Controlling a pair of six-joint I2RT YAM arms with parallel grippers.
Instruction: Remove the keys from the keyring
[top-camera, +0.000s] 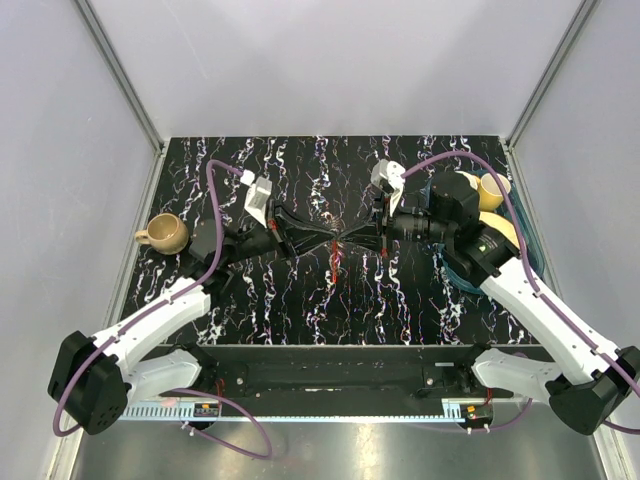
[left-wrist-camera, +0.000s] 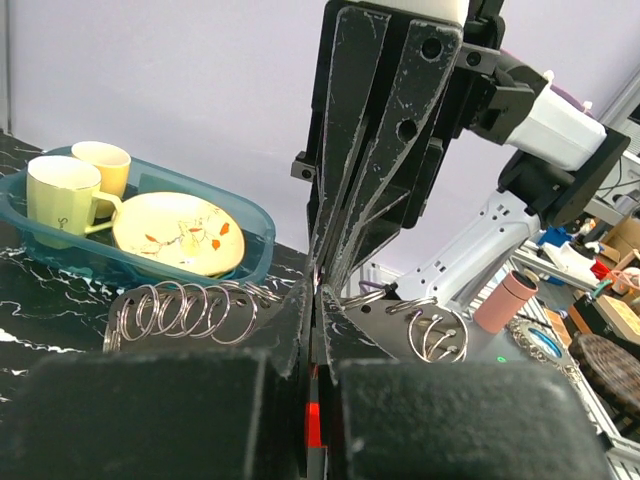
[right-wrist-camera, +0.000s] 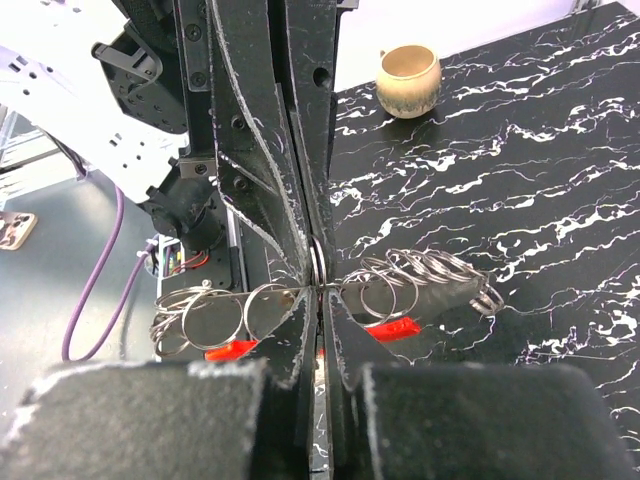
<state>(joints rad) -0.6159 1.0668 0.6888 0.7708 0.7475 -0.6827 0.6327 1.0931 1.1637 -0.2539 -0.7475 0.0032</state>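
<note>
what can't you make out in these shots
Top view: keyring, too small and covered where left gripper meets right gripper.
Left wrist view: red piece, only a sliver between the left fingers.
Right wrist view: what the right gripper pinches, hidden by its fingers.
Left wrist view: blue tray, cut by the left edge.

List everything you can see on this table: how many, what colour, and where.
table: one, black with white marbling, under everything
mug: one, tan, near the table's left edge
tray: one, clear blue, on the table's right side
yellow mugs: two, pale yellow, in the tray
plate: one, cream with orange marks, in the tray
keyring: string of linked silver rings, at table centre
keys: count unclear, grey, among the rings
red piece: one, bright red, under the rings
left fingers: black, shut on the keyring
right fingers: black, shut on the keyring, tip to tip with the left
</note>
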